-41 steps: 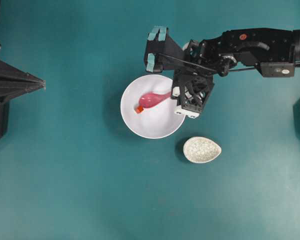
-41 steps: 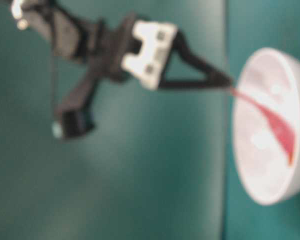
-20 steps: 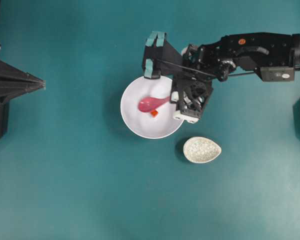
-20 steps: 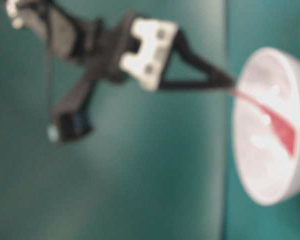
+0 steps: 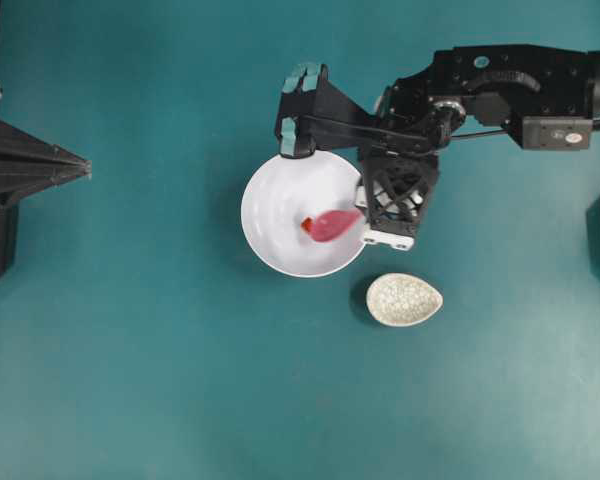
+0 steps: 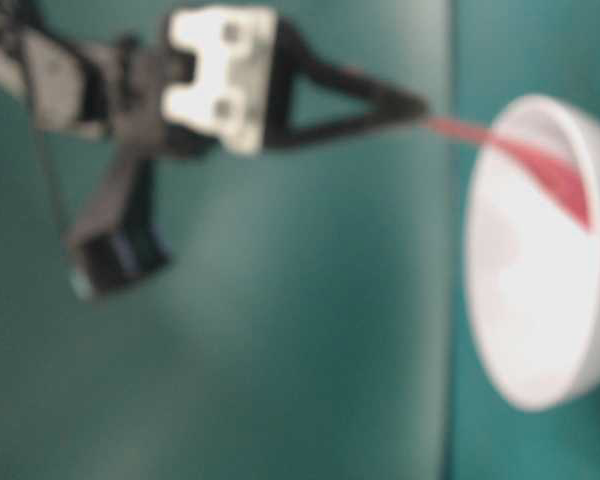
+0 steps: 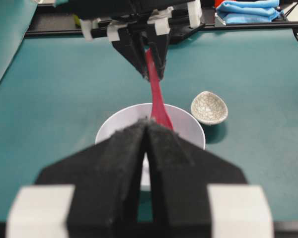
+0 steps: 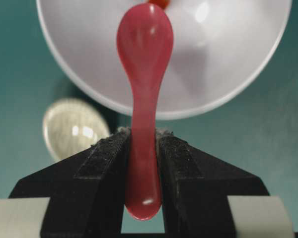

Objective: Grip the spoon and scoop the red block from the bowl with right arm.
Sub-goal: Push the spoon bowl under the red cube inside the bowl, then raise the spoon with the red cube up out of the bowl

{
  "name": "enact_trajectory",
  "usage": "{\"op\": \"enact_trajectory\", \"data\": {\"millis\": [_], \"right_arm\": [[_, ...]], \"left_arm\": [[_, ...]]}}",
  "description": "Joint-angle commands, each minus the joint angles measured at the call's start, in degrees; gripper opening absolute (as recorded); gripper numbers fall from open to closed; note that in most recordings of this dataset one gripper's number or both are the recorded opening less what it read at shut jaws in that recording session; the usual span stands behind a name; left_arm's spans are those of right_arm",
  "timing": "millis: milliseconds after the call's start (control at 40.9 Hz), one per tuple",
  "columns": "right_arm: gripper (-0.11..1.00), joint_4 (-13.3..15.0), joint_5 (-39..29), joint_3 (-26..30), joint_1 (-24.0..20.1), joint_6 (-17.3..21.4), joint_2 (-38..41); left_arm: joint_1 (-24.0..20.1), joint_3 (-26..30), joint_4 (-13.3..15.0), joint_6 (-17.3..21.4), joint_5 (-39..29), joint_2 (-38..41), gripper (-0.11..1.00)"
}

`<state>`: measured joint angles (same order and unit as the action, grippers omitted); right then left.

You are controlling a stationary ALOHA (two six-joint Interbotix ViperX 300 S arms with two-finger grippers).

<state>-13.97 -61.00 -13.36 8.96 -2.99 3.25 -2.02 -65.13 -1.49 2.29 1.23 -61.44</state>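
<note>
My right gripper [image 8: 143,148] clamps the spoon [image 8: 143,89] by its handle; its scoop hangs over the bowl [image 5: 270,215], the red block [image 5: 306,225] lying below its tip; my left gripper [image 7: 147,148] is closed on nothing.

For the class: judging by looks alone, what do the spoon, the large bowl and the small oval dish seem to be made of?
Spoon: glossy pink, smooth with bright highlights; probably plastic or glazed ceramic, hard to tell which.
Bowl: plain white with soft shiny spots; likely glazed ceramic or melamine.
Small oval dish: cream with a fine crackle pattern; looks like crackle-glazed ceramic.
</note>
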Motion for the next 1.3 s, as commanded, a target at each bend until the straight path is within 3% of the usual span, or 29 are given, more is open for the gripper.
{"op": "enact_trajectory", "data": {"millis": [0, 489, 881, 1272], "right_arm": [[0.24, -0.35, -1.49, 1.49, 0.0, 0.0, -1.32], [0.24, 0.18, 2.99, 0.97, 0.0, -1.05, 1.85], [0.24, 3.34, 9.14, 0.88, 0.0, -0.53, 3.16], [0.24, 3.96, 15.21, 0.88, 0.0, 0.26, 3.34]], "left_arm": [[-0.18, 1.49, -0.09, 0.0, 0.7, 0.62, 0.0], [-0.18, 1.41, -0.09, 0.0, 0.97, 0.62, 0.0], [-0.18, 1.41, -0.09, 0.0, 0.97, 0.62, 0.0], [-0.18, 1.49, -0.09, 0.0, 0.97, 0.62, 0.0]]}}
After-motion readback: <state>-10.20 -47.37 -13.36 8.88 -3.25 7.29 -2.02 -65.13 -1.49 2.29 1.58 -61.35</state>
